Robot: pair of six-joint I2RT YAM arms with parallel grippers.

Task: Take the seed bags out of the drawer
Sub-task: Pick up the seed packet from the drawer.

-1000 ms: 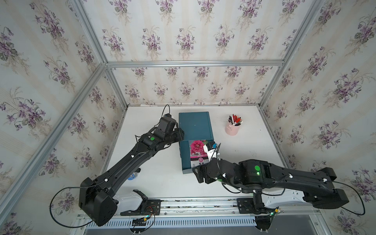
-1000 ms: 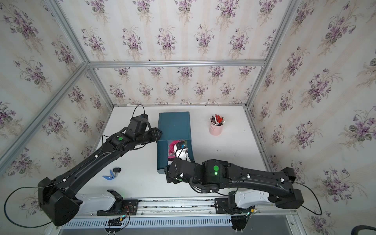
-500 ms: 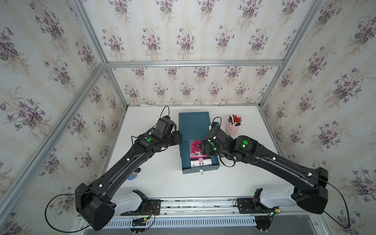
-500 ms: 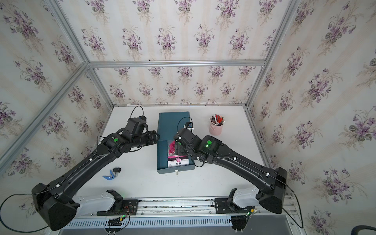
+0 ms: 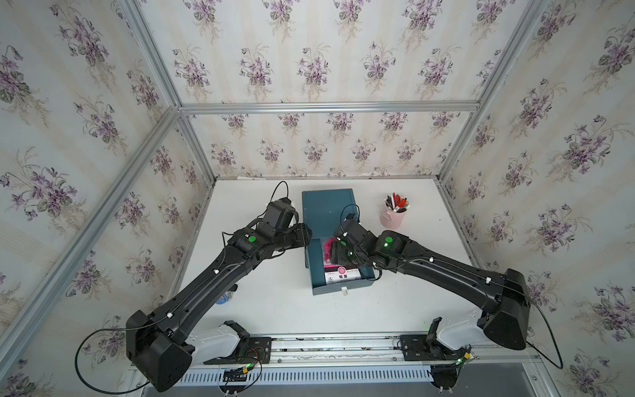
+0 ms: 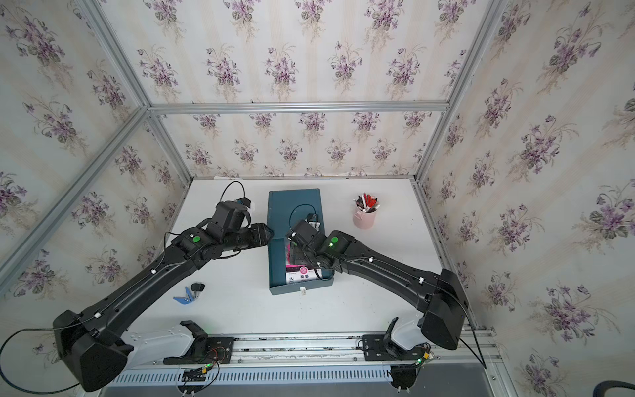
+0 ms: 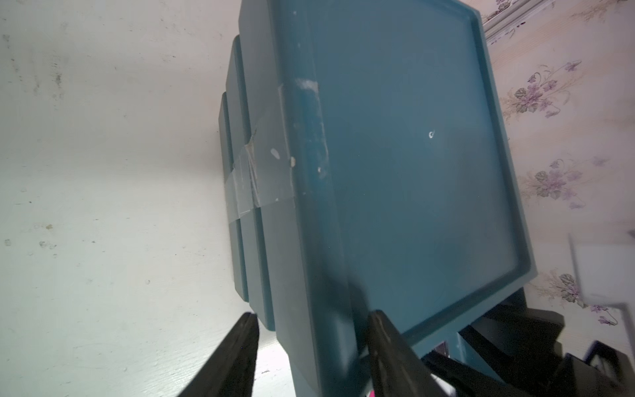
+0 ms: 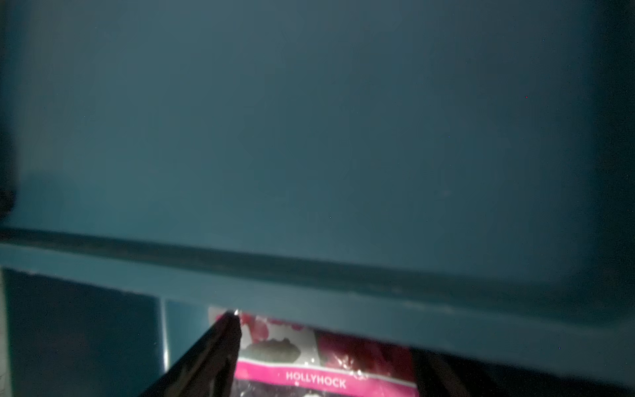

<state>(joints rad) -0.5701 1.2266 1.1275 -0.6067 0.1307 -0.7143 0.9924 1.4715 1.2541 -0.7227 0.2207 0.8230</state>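
Observation:
A teal drawer stands pulled out from the teal cabinet. In it lies one of the seed bags, pink with a white label strip; its far end reaches under the cabinet's top. My right gripper is down in the drawer, open, one finger at each side of the bag. My left gripper stands open astride the cabinet's front left corner. No other bag shows.
A pink cup of pens stands right of the cabinet. A blue clip with a dark key lies on the white table under my left arm. Papered walls close in the left, back and right sides.
My right arm has swung from lying across the table's front to reaching over the drawer, and its gripper has come down onto the bag. The left arm has hardly moved.

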